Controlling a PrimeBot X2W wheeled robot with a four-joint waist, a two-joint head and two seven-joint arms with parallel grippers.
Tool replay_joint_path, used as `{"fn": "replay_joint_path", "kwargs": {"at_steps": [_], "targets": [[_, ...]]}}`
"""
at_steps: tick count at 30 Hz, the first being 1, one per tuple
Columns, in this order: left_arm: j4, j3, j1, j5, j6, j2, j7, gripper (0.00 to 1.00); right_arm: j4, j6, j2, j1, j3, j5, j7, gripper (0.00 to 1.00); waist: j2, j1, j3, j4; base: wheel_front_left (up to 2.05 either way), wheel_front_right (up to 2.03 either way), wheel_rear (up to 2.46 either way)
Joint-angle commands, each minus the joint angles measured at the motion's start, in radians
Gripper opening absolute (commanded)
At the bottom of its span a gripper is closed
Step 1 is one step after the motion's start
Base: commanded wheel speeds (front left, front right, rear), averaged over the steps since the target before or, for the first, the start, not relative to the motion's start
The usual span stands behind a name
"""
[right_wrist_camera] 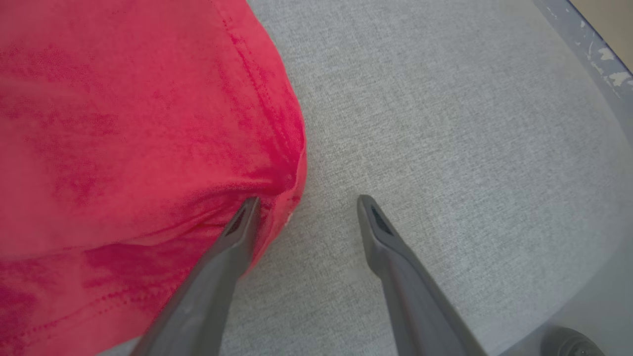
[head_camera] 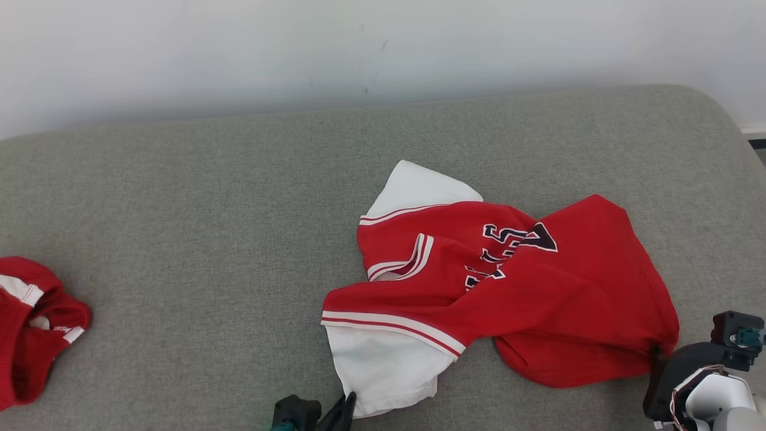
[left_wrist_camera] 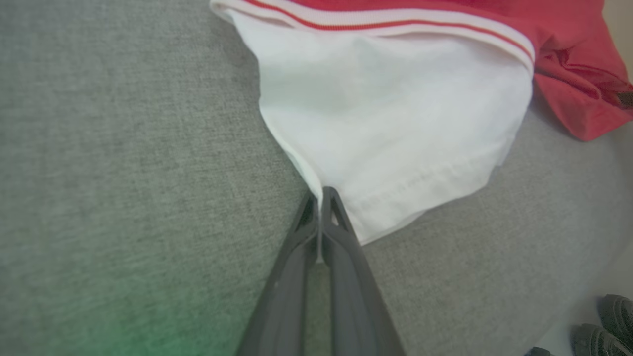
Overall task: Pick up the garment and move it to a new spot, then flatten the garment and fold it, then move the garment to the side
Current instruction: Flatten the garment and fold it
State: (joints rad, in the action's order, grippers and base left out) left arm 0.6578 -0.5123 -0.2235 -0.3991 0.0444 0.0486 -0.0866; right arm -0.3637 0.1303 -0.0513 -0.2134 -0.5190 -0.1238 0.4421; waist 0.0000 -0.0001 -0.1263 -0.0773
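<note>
Lying crumpled at the nine o'clock edge of the head view, a second red piece of clothing (head_camera: pixel 36 326) sits on the grey cushion (head_camera: pixel 179 209), well apart from everything else. A pale wall (head_camera: pixel 359 48) runs behind the cushion at twelve o'clock.

Further across, the left pincer (left_wrist_camera: pixel 321 195) comes up from the six o'clock edge. Its two dark fingers are pressed together, with a sliver of white cloth caught between them. They are clamped on the hem corner of a white sleeve (left_wrist_camera: pixel 395 113), which belongs to the garment (head_camera: pixel 538 299).

From that pincer, the garment spreads away between twelve and two o'clock. First comes the white sleeve, then a band of red and white stripes, then the red body. The garment lies right of the cushion's middle, rumpled and folded across itself, and dark numerals edged in white are half lost in a crease. Its other white sleeve (head_camera: pixel 419 188) sticks out at the garment's eleven o'clock side.

At the garment's four o'clock corner, close to the cushion's rounded end, is the right pincer (right_wrist_camera: pixel 307 201). Its jaws stand wide apart and hold nothing. In its wrist view, the nine o'clock finger has its tip against the bunched red hem. The three o'clock finger is over bare grey cushion, apart from the cloth. The red fabric fills that view from seven round to twelve o'clock, and its stitched edge ends just between the two fingertips.
</note>
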Motion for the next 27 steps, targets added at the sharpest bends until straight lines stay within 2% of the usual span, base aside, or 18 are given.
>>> {"fn": "replay_joint_path", "kwargs": {"at_steps": [1,2,3,4,5,7,9,15,22,27], "targets": [[0.027,0.008,0.003,-0.004,-0.008,0.023,0.010,0.00,-0.007,0.001,0.002,-0.007,-0.001,-0.001,0.005,1.00,0.0000,0.0001,-0.002,0.003,0.00,0.00,0.00],[0.027,0.008,0.002,-0.005,-0.009,0.024,0.010,0.00,-0.015,0.001,0.002,-0.010,-0.001,-0.001,0.008,1.00,0.0000,0.0001,-0.003,0.005,0.00,0.00,0.00],[0.028,0.007,0.002,-0.005,-0.009,0.025,0.010,0.00,-0.023,0.001,0.002,-0.011,0.001,-0.005,0.013,0.81,0.0000,0.0001,-0.005,0.006,0.00,0.00,0.00],[0.028,0.006,0.002,-0.006,-0.010,0.026,0.009,0.00,-0.029,0.001,0.002,-0.012,0.002,-0.007,0.015,0.74,0.0000,0.0001,-0.005,0.008,0.00,0.00,0.00],[0.029,0.006,0.002,-0.007,-0.011,0.027,0.009,0.00,-0.034,0.001,0.002,-0.012,0.002,-0.006,0.016,0.48,0.0000,0.0001,-0.006,0.009,0.00,0.00,0.00],[0.030,0.006,0.002,-0.007,-0.014,0.029,0.007,0.00,-0.039,0.001,0.002,-0.010,0.000,-0.006,0.012,0.36,0.0000,0.0001,-0.007,0.011,0.00,0.00,0.00],[0.030,0.004,0.004,-0.009,-0.016,0.031,0.004,0.00,-0.038,0.001,0.002,-0.007,0.002,-0.002,-0.002,0.01,0.0000,0.0001,-0.007,0.013,0.00,0.00,0.00],[0.010,0.009,0.001,-0.017,-0.015,0.029,-0.037,0.00,-0.024,0.001,0.002,-0.001,0.012,0.058,-0.054,0.00,0.0000,0.0001,0.006,0.011,0.00,0.00,0.00],[-0.079,0.066,-0.016,-0.100,0.011,0.013,-0.124,0.00,0.011,0.001,0.002,-0.002,0.085,0.285,-0.139,0.00,0.0000,0.0001,0.032,0.007,0.00,0.00,0.00],[-0.170,0.117,-0.033,-0.157,0.021,0.011,-0.151,0.00,0.097,0.001,0.002,0.005,0.150,0.420,-0.160,0.00,0.0000,0.0001,0.044,0.008,0.00,0.00,0.00]]}}
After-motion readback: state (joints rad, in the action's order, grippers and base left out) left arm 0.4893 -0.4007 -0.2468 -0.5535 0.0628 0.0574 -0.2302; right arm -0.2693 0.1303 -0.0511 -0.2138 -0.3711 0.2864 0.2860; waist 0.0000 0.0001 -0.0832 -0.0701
